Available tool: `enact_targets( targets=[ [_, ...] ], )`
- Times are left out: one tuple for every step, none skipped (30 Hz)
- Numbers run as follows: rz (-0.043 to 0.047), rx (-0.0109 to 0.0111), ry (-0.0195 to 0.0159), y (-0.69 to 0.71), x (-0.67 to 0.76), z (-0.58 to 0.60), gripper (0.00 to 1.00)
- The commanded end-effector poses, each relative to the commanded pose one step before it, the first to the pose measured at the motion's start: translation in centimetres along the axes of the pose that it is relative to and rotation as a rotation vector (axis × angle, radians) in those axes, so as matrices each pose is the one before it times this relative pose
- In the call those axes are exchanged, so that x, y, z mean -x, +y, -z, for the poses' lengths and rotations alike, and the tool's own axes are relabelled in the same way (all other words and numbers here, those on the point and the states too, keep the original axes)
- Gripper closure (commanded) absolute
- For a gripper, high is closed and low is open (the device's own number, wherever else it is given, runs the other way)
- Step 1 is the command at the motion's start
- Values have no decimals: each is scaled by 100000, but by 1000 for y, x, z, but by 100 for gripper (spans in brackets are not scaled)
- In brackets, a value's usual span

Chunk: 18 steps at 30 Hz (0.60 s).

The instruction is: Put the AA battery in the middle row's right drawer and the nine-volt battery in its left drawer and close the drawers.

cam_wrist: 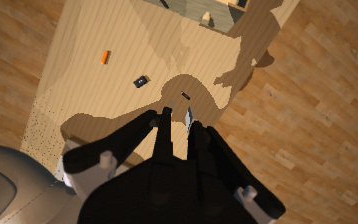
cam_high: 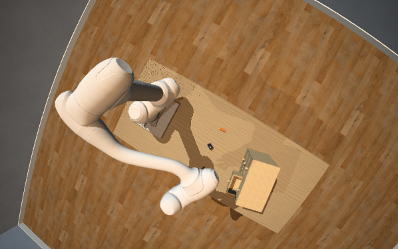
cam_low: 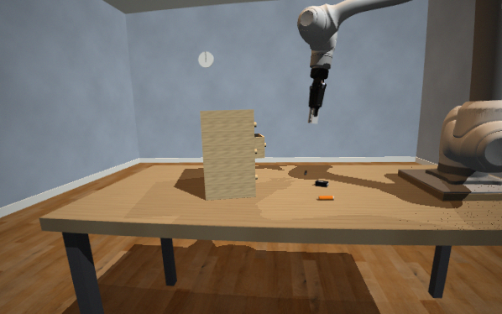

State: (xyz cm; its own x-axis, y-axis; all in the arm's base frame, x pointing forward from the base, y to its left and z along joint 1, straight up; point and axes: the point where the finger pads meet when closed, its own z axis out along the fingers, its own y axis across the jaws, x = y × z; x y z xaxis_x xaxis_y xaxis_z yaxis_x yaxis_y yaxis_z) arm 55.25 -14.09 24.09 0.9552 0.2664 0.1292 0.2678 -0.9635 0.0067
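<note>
The orange cylinder (cam_high: 222, 130) (cam_low: 326, 197) (cam_wrist: 105, 57), which looks like the AA battery, lies on the table. The black block (cam_high: 210, 146) (cam_low: 321, 183) (cam_wrist: 140, 81), which looks like the nine-volt battery, lies near it. The chest (cam_high: 259, 180) (cam_low: 228, 155) stands upright with its fronts toward the robot's base. Its right middle drawer (cam_high: 237, 184) (cam_low: 259, 147) is pulled partly out; its inside is only partly visible. The other drawers look pushed in. My gripper (cam_low: 313, 117) (cam_wrist: 180, 109) points down, high above the table in front of the chest, with a narrow empty gap between its fingers. The arm hides it in the overhead view.
A small dark thin cylinder (cam_low: 305, 172) (cam_wrist: 185, 95) lies on the table (cam_high: 297, 180) (cam_low: 149, 214) in the arm's shadow, farther from the orange cylinder than the black block is. The robot's base plate (cam_high: 168, 121) (cam_low: 426, 185) stands at the table's other end.
</note>
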Motion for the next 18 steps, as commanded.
enact_targets(
  targets=[
    [-437,26,-9528,-102,427,523,80],
    [4,-6,-902,-1,73,75,80],
    [-1,1,-744,0,61,63,80],
    [-4,5,-596,1,49,51,80],
    [-4,6,-461,1,38,40,80],
    [-4,6,-339,1,28,30,80],
    [0,0,0,0,0,0,80],
    [0,0,0,0,0,0,80],
    [-3,5,-234,1,20,21,80],
    [-2,3,-146,1,12,13,80],
    [-1,2,-77,0,6,7,80],
    [0,1,-29,0,2,3,80],
    [0,0,-4,0,0,0,80],
    [0,0,0,0,0,0,80],
    [0,0,0,0,0,0,80],
    [0,0,0,0,0,0,80],
    [0,0,0,0,0,0,80],
    [0,0,0,0,0,0,80]
  ],
)
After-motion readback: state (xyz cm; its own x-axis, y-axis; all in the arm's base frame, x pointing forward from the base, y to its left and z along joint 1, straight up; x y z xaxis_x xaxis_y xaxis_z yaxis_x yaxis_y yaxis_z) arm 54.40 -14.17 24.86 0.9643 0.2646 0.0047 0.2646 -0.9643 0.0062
